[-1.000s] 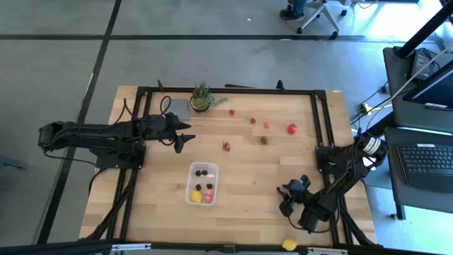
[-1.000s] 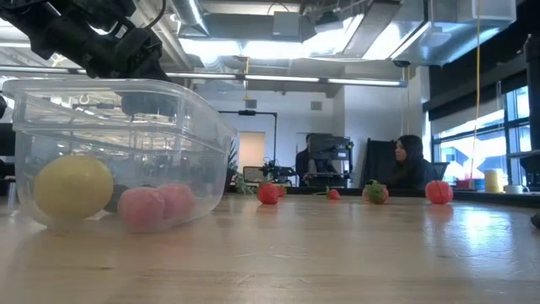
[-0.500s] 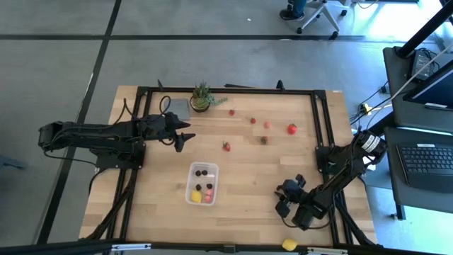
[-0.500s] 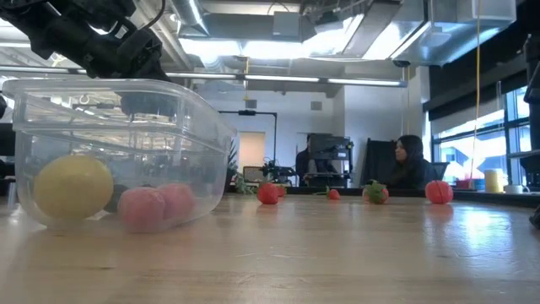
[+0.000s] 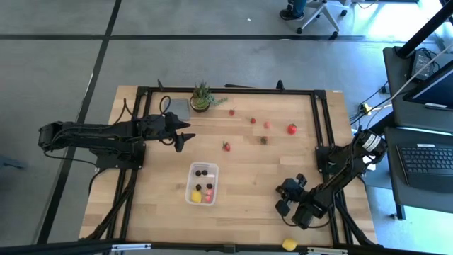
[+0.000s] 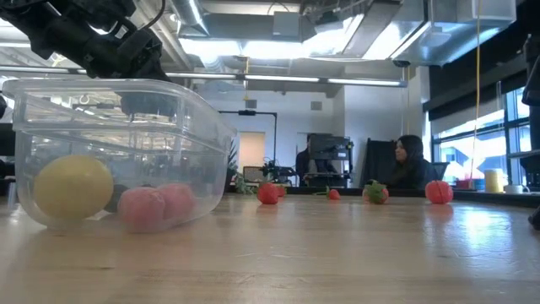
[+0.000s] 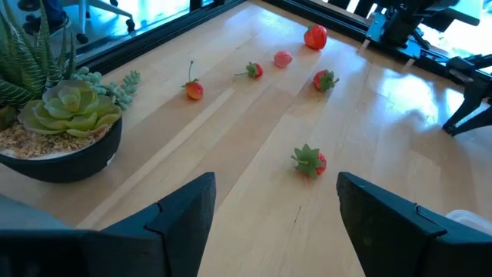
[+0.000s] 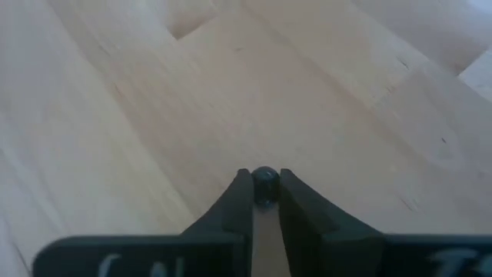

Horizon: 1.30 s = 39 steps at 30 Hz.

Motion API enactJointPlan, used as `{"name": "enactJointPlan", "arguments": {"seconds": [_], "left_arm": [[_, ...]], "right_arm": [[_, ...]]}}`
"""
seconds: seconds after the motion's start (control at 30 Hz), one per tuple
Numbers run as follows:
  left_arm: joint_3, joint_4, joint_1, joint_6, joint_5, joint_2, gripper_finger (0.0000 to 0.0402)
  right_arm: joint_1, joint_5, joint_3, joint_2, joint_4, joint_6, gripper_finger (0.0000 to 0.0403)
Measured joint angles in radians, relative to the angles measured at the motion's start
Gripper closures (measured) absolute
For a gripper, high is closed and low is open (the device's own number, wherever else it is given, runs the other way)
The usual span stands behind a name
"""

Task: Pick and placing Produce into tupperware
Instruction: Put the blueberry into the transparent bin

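— Holding anything, the right gripper (image 8: 264, 201)?
— Yes, its fingers are pinched on a small dark berry (image 8: 265, 185), low over the table (image 5: 248, 177) near the front right corner.
— And the left gripper (image 5: 182, 142)?
— It hangs near the left edge with fingers spread wide and nothing between them.
— Where is the tupperware (image 5: 202, 183)?
— Near the front edge, left of the middle; a yellow lemon (image 6: 72, 187), pink strawberries (image 6: 156, 206) and dark berries lie inside. Loose strawberries (image 7: 310, 161) lie scattered toward the back, beside a potted succulent (image 7: 60, 131).
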Motion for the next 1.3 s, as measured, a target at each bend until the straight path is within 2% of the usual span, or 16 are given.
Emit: {"name": "enactJointPlan", "arguments": {"seconds": [0.23,0.43,0.8,0.9,1.0,1.1,1.3], "left_arm": [[0.000,0.000,0.000,0.000,0.000,0.000,0.0140],[0.000,0.000,0.000,0.000,0.000,0.000,0.0140],[0.000,-0.002,0.000,0.007,0.000,0.000,0.0140],[0.000,-0.002,0.000,0.007,0.000,0.000,0.0140],[0.000,-0.002,0.000,0.008,0.000,0.000,0.0140],[0.000,-0.003,0.000,0.008,0.000,0.000,0.0140],[0.000,-0.042,0.000,0.007,0.001,0.000,0.0140]], "right_arm": [[-0.007,-0.001,0.003,-0.007,0.001,0.088,0.0359],[-0.079,-0.015,0.121,-0.028,-0.099,0.107,0.0360],[-0.333,0.020,0.450,-0.034,-0.078,-0.548,0.0376],[-0.412,-0.040,0.515,-0.035,-0.014,-0.715,0.0398],[-0.484,-0.085,0.560,-0.031,0.107,-0.868,0.0396],[-0.541,-0.100,0.584,-0.016,0.133,-0.932,0.0396],[-0.589,-0.157,0.589,0.002,0.144,-0.933,0.0395]]}}
